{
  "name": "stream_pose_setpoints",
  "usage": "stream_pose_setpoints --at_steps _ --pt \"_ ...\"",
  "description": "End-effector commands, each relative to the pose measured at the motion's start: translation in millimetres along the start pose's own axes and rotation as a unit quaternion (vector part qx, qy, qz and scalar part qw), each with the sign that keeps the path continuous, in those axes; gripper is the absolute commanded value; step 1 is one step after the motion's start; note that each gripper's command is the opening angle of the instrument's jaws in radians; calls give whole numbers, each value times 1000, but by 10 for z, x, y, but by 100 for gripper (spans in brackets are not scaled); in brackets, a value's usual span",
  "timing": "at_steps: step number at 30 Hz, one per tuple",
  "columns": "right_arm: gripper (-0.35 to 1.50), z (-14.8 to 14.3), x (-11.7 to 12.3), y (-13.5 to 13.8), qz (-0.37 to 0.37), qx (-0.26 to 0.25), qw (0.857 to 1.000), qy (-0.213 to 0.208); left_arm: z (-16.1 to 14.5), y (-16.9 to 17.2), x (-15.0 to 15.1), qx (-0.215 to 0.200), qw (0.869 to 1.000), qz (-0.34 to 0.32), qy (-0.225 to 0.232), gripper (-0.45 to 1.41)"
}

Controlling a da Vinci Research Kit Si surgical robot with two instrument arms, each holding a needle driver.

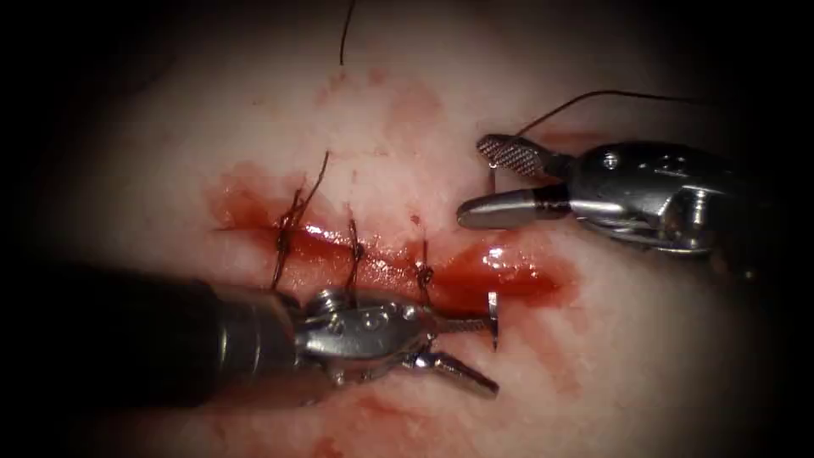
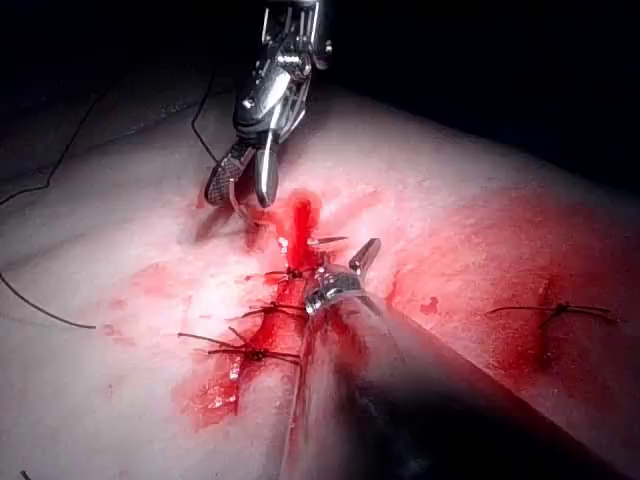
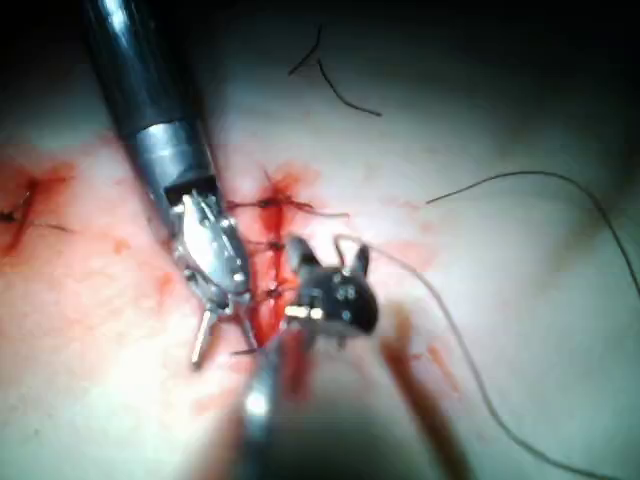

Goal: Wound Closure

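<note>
Red fluid pools wet and shiny along the cut, thickest at its right end, and stains the surrounding tissue in pale smears. Three dark stitches cross the cut side by side, their short ends sticking up. The left wrist view shows a separate small stitched wound well apart from it, ringed with red. A loose scrap of thread lies on bare tissue.

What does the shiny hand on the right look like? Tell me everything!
The right hand is shiny silver metal. Its two jaws are open and hold nothing: one shows a criss-cross gripping face, the other a smooth rounded back. It points left over the tissue, near the right end of the cut. A dark thread runs by its upper jaw; whether they touch is unclear.
</note>
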Motion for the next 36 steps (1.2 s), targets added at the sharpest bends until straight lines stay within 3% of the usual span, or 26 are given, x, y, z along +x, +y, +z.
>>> stream_pose_setpoints --at_steps 1,10,12,13,22,27,36 --pt "104 11 1 -2 -8 2 1000 2 8 -1 -3 -1 1000 0 0 66" --pt "88 14 -1 3 -25 -4 1000 -9 8 0 -3 -1 1000 0 0 66" --pt "-17 14 -3 5 -33 -3 999 -14 8 1 -2 -1 1000 0 1 66" --pt "-35 13 -5 5 -34 3 999 -16 8 1 -2 -1 1000 0 1 66" --pt "-35 15 -11 11 -15 11 998 -58 7 2 -2 -1 1000 3 -1 66" --pt "-35 17 -14 8 49 49 994 -81 7 2 -2 -1 1000 3 -2 66" --pt "-35 14 -32 -29 112 107 975 -162 6 3 -2 0 1000 9 -6 64"
